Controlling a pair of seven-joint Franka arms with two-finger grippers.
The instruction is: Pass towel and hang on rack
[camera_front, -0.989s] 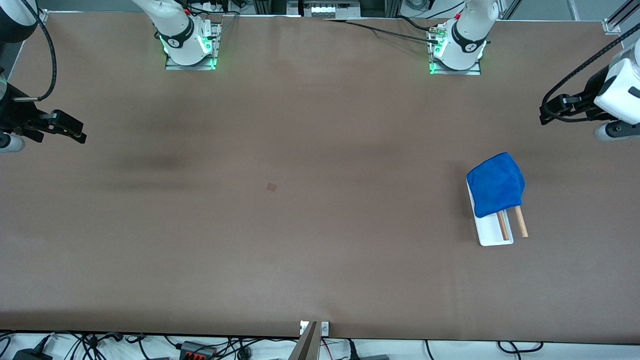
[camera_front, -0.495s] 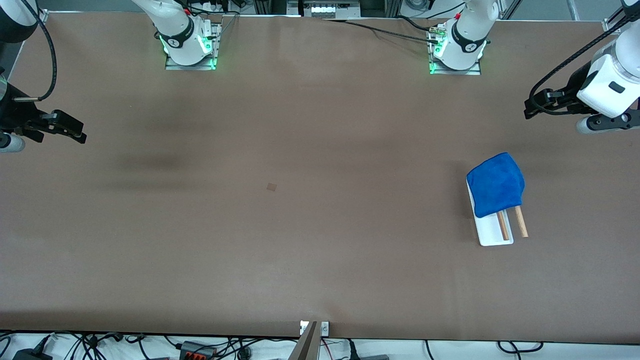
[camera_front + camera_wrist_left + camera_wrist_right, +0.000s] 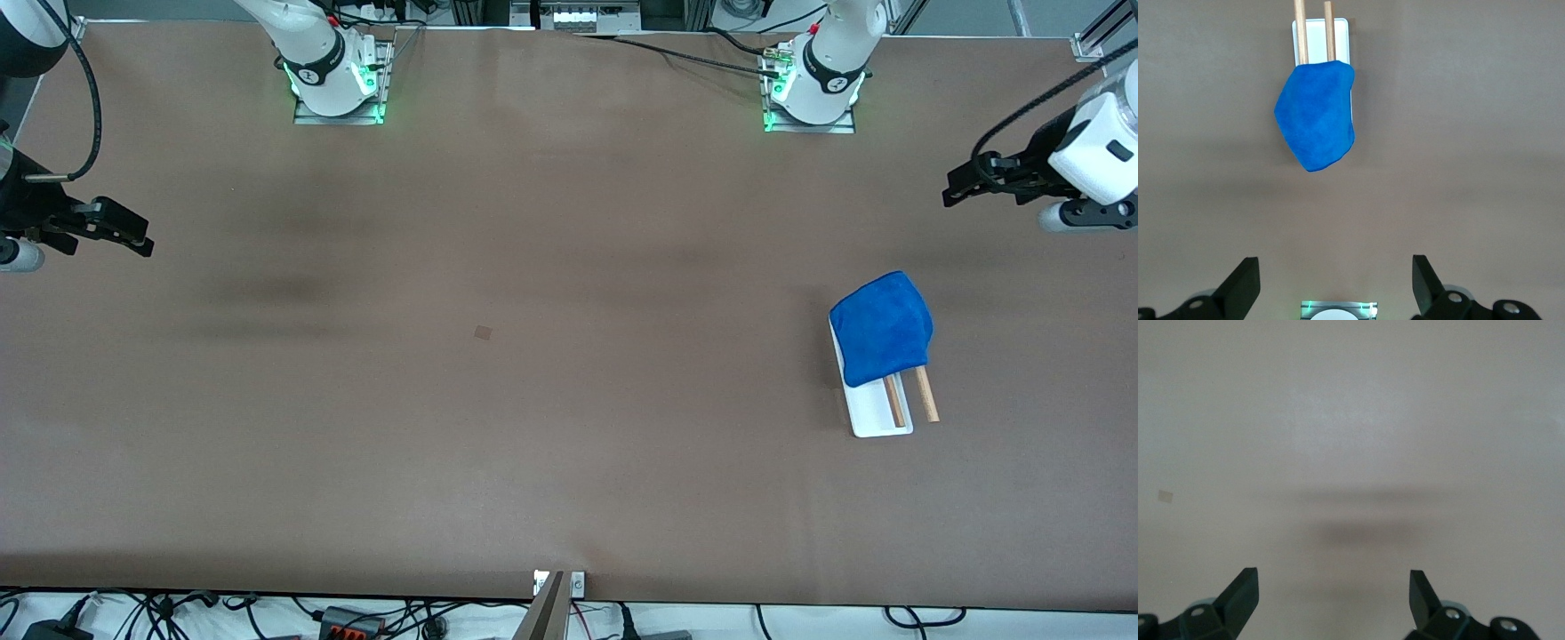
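Observation:
A blue towel [image 3: 882, 329] hangs draped over the rack [image 3: 878, 418], covering the end of its two wooden rods that lies farther from the front camera. The white base and bare rod ends [image 3: 925, 396] stick out from under the cloth. In the left wrist view the towel [image 3: 1317, 115] and the rack [image 3: 1321, 37] show ahead of the open fingers. My left gripper [image 3: 956, 193] hovers open and empty over the table at the left arm's end, apart from the towel. Over the table's right arm end my right gripper [image 3: 138, 236] is open and holds nothing.
The two arm bases [image 3: 338, 80] [image 3: 813, 89] stand along the table edge farthest from the front camera. A small brown patch [image 3: 483, 332] marks the table's middle. Cables lie below the edge nearest the front camera.
The left gripper first swung toward the table's middle and rose, then drew back toward the left arm's end. The right arm, towel and rack stayed still.

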